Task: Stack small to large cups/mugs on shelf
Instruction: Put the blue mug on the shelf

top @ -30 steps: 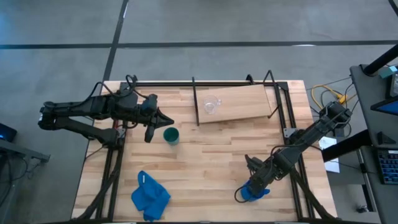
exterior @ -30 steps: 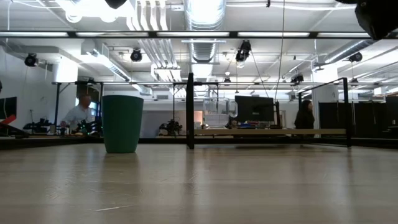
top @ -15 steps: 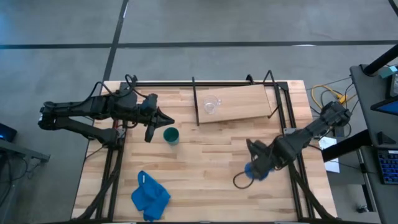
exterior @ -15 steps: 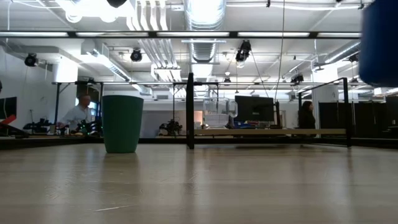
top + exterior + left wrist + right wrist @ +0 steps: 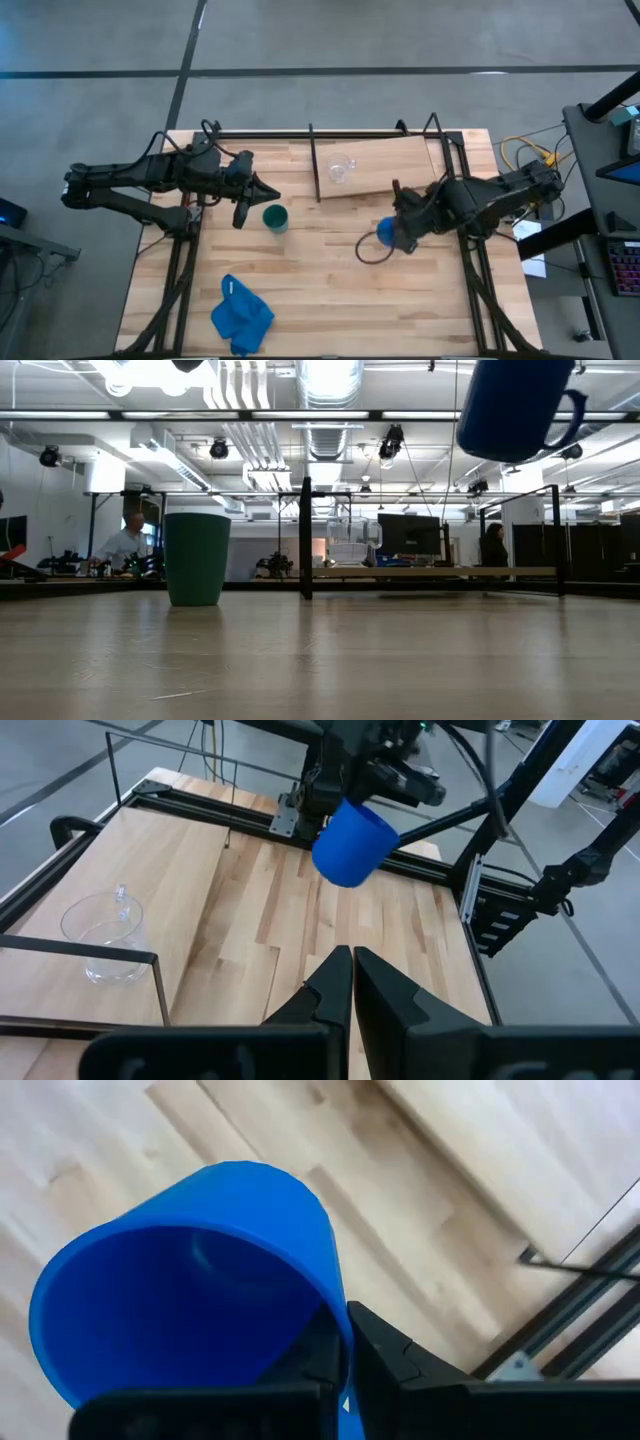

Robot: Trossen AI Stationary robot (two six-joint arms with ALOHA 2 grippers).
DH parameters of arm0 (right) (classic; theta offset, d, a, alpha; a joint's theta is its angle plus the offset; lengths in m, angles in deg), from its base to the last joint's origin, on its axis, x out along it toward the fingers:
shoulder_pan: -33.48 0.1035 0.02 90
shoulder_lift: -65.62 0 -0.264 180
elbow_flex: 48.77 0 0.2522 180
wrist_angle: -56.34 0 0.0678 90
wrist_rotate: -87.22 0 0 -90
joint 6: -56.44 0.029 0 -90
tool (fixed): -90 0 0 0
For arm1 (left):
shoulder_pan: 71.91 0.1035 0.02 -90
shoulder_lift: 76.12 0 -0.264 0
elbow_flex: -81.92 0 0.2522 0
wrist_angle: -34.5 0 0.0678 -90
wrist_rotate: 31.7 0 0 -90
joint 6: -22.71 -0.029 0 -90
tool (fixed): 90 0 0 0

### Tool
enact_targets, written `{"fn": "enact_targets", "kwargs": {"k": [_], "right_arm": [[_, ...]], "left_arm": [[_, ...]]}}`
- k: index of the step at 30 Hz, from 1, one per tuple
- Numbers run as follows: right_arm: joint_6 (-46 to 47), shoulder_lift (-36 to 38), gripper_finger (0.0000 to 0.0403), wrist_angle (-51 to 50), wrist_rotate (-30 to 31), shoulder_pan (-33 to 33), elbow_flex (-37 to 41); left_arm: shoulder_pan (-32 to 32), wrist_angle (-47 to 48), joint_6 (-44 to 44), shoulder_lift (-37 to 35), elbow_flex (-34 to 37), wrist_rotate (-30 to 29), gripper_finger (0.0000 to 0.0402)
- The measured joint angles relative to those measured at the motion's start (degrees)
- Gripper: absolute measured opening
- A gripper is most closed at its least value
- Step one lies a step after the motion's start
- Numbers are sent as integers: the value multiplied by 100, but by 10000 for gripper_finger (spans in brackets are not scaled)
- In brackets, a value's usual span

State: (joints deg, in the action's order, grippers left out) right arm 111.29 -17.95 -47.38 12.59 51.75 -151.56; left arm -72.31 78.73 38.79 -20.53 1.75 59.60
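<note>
The bright blue mug [image 5: 384, 232] hangs in the air near the table's middle right, held by my right gripper [image 5: 398, 228]; the low view shows the blue mug [image 5: 515, 405] high above the tabletop, handle to one side. The dark green cup [image 5: 275, 217] stands upright on its base on the tabletop. Just beyond it toward the far-left, my left gripper [image 5: 270, 192] hovers, shut on nothing. The clear glass cup [image 5: 338, 170] sits on the pale wooden shelf [image 5: 390, 165] near its left end. My right gripper is shut on the blue mug's rim wall [image 5: 338, 1320], with one finger [image 5: 318, 1355] inside the mug and the other finger [image 5: 395, 1360] outside. The fingers come from above. The mug is lifted clear of the table and hangs tilted below them.
A crumpled blue cloth [image 5: 240, 315] lies at the table's near-left. Thin black rods [image 5: 313, 160] frame the shelf and stand up at its ends. The black table frame [image 5: 470, 190] runs along the right edge. People sit in the room beyond the table.
My right gripper has carried the blue mug from the table's near-right part toward the far edge and leftward, close to the shelf's near edge. The mug swung from outside the low view's upper right into it. My left arm has kept still.
</note>
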Motion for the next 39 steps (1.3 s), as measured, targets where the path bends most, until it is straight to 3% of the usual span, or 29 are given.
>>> {"fn": "enact_targets", "kwargs": {"k": [15, 26, 39], "right_arm": [[-1152, 0, 9, 80, 120, -1823, -23], [-1877, -38, 9, 761, -50, -2922, -46], [-2685, -719, 9, 1303, -258, -4002, -66]], "left_arm": [[1, 0, -2, 0, 2, -1, 0], [2, 0, -1, 0, 2, -1, 0], [2, 0, 0, 0, 2, -2, 0]]}}
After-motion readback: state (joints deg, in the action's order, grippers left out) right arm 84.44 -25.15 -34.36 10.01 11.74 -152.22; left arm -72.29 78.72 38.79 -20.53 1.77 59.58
